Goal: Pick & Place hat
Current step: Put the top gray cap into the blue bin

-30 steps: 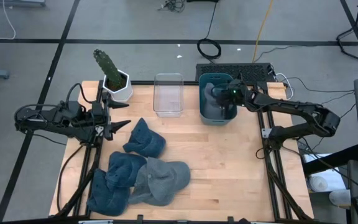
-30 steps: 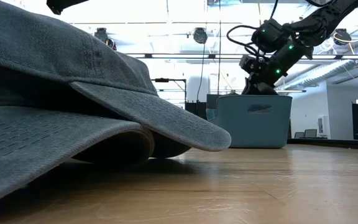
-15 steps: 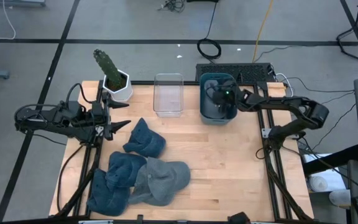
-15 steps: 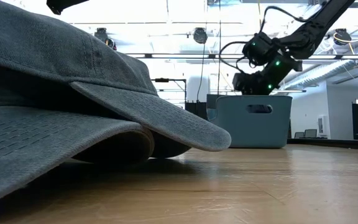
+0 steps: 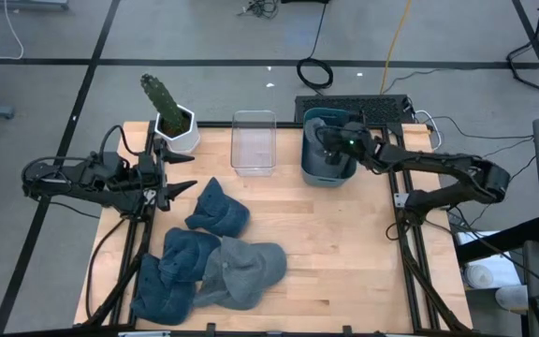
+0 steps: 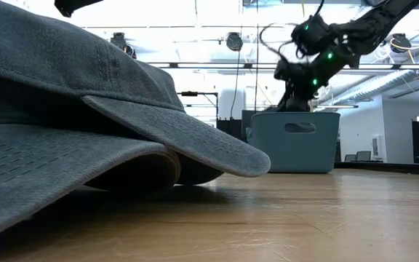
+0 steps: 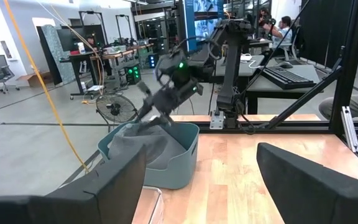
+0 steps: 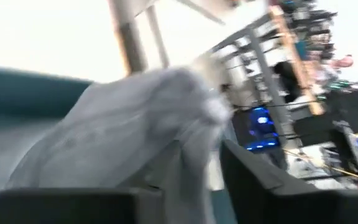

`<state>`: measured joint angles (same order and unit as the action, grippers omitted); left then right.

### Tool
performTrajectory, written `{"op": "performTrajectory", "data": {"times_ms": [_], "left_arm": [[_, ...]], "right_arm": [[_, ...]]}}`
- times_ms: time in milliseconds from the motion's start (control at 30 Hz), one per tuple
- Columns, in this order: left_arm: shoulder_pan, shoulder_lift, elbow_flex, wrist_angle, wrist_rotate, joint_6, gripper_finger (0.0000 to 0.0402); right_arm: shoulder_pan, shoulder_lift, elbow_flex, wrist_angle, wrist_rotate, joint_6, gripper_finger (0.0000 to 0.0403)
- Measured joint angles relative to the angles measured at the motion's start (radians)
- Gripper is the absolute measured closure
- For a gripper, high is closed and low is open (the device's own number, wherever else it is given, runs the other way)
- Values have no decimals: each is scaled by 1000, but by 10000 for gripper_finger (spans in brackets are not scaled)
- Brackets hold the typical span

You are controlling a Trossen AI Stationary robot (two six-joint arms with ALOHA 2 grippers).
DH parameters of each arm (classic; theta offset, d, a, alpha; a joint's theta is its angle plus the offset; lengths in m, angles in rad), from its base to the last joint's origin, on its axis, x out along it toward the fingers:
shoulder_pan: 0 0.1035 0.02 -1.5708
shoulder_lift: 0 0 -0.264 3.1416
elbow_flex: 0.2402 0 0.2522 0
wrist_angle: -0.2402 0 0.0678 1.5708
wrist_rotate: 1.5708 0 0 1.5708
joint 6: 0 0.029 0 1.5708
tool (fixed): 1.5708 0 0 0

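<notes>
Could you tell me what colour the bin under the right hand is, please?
Teal; the bin shows best in the low view.

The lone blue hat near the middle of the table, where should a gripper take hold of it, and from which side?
Probably at the blue hat's bunched crown, coming straight down from above: it lies flat on the table, apart from the pile, with open wood around it.

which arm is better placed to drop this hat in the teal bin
Right. The right gripper is over the teal bin, letting go of the grey hat draped into it. The left gripper waits open at the table's left edge, near the potted cactus.
</notes>
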<state>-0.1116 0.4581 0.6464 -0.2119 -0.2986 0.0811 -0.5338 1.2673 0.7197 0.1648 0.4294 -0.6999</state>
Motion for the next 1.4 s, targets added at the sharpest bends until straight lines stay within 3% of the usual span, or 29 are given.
{"op": "performTrajectory", "data": {"times_ms": [200,367,533,633,700,767,900,1067,1400], "left_arm": [[0,0,0,0,0,0,76],[0,0,0,0,0,0,82],[0,0,0,0,0,0,91],[0,0,0,0,0,0,90],[0,0,0,0,0,0,87],[0,0,0,0,0,0,83],[0,0,0,0,0,0,76],[0,0,0,0,0,0,80],[0,0,0,0,0,0,88]], "right_arm": [[41,-101,0,53,130,67,199],[111,-159,0,2,128,158,179],[169,-162,60,-252,114,311,232],[162,-135,153,-479,23,455,301],[149,-114,202,-592,-40,494,360],[135,-92,243,-643,-67,495,390],[91,-32,281,-674,-76,505,399],[29,81,282,-680,-203,533,402],[-36,282,282,-675,-247,557,403]]}}
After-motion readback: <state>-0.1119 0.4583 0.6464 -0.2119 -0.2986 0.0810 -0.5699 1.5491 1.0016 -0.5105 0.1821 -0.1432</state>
